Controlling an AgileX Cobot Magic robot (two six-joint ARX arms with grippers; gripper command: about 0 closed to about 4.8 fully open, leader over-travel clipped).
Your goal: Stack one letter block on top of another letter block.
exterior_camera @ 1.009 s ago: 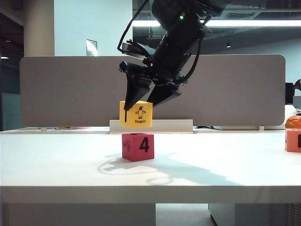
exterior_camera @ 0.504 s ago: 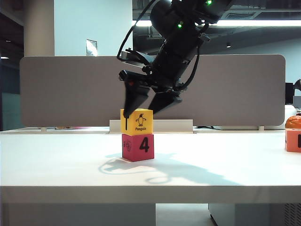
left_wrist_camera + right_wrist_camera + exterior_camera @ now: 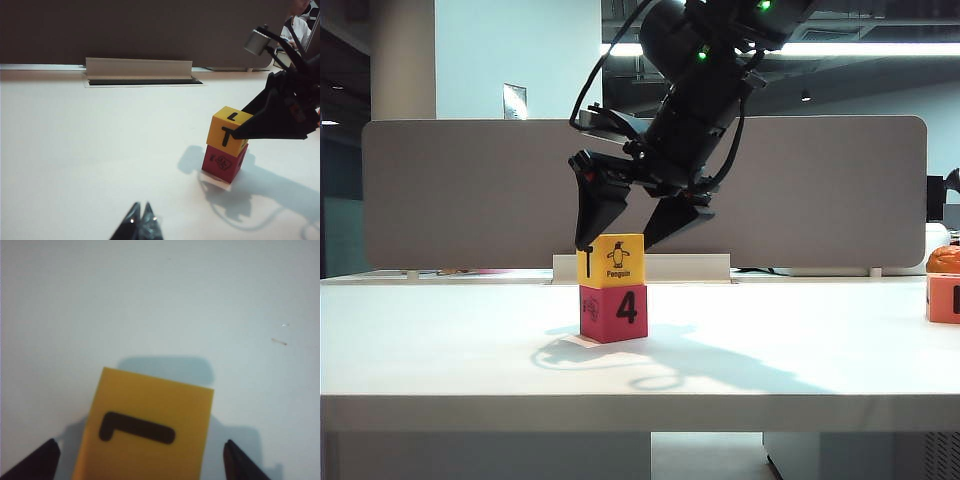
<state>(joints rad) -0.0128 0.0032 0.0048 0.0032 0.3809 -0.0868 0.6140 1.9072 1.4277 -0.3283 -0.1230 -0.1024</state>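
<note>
Where the yellow block (image 3: 611, 261) rests squarely on the pink "4" block (image 3: 614, 312), centre frame:
Counter (image 3: 440, 350): white, glossy, shadowed.
Backdrop: grey partition (image 3: 460, 190), ceiling lights.
Right pincer (image 3: 620, 238): spread wide, straddling yellow block, apparently not touching.
Left pincer (image 3: 140, 225): lower edge, tips together.

Exterior camera faces the stacked blocks (image 3: 612, 286) level from the table edge; both wrist views share them.

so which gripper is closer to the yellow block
Right. The right gripper straddles the yellow block, fingers open on either side; the left gripper sits shut, well away across the table.
</note>
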